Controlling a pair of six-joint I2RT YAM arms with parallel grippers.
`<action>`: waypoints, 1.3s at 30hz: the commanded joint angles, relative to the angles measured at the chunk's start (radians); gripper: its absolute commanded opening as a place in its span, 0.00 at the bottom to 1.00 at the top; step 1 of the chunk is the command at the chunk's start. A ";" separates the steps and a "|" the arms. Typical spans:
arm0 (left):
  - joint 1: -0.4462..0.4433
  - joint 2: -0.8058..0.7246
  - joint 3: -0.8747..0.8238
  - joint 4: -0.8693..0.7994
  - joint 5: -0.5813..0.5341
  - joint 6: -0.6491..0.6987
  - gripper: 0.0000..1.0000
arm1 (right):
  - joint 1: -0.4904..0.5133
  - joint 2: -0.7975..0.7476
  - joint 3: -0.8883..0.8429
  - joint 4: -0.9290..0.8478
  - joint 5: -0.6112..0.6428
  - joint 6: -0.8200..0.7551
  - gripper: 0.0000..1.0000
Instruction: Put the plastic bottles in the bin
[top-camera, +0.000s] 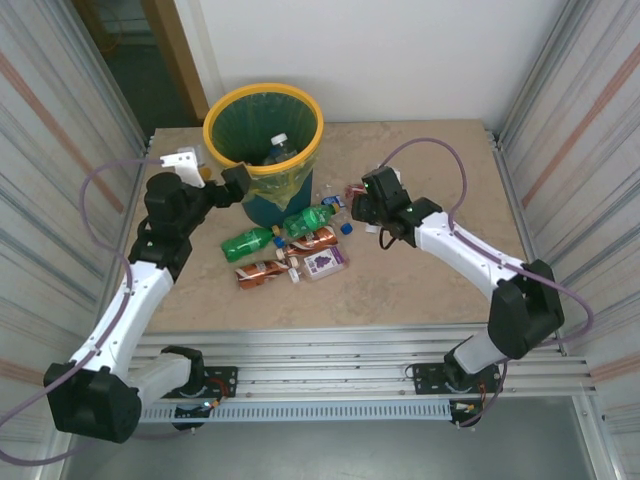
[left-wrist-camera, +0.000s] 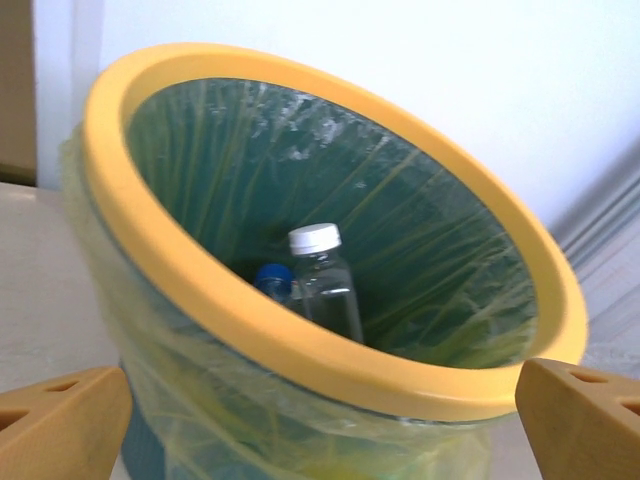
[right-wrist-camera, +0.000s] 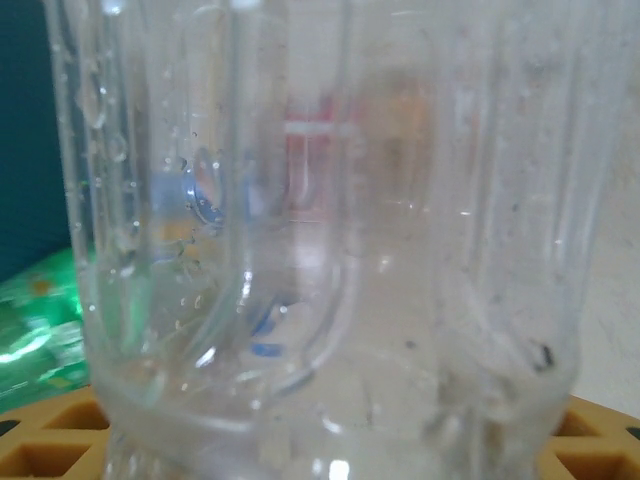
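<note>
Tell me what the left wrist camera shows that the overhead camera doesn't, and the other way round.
Left wrist view adds a blue-capped bottle low in the bin, beside the white-capped bottle. Overhead view adds the loose bottles lying on the table and the right gripper beside them. Both share the bin's yellow rim, the white-capped bottle and the open left gripper.

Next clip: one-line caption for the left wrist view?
Open left gripper facing the yellow-rimmed bin, a white-capped clear bottle and a blue cap inside.
</note>
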 joint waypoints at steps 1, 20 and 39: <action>-0.042 0.025 0.051 0.018 0.015 -0.005 0.99 | 0.040 -0.077 -0.014 0.103 -0.014 -0.109 0.46; -0.212 0.161 0.192 0.116 0.271 -0.069 0.99 | 0.189 -0.154 0.005 0.339 -0.235 -0.326 0.47; -0.268 0.172 0.273 0.058 0.366 -0.044 0.98 | 0.219 -0.148 0.040 0.362 -0.302 -0.375 0.48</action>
